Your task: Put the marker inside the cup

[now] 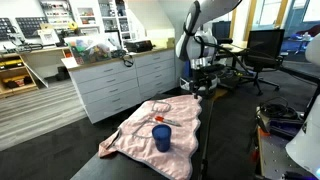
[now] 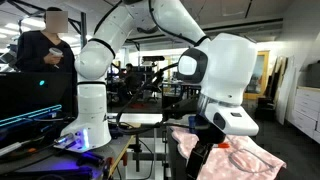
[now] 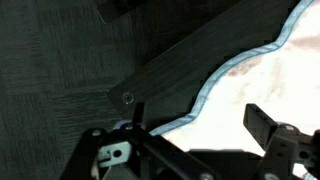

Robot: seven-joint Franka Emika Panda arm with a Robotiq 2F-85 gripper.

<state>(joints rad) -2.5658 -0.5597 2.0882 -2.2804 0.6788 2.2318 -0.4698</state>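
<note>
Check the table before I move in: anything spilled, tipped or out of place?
Nothing looks spilled or damaged. The cup stands upright on the pink cloth, and the marker lies on the cloth just beyond it, toward the robot. Only the cloth looks untidy: it is rumpled, with a wavy edge, and sits askew on the table.

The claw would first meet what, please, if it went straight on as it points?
Probably the hemmed edge of the pink cloth, just beside the dark table; depth is unclear.
</note>
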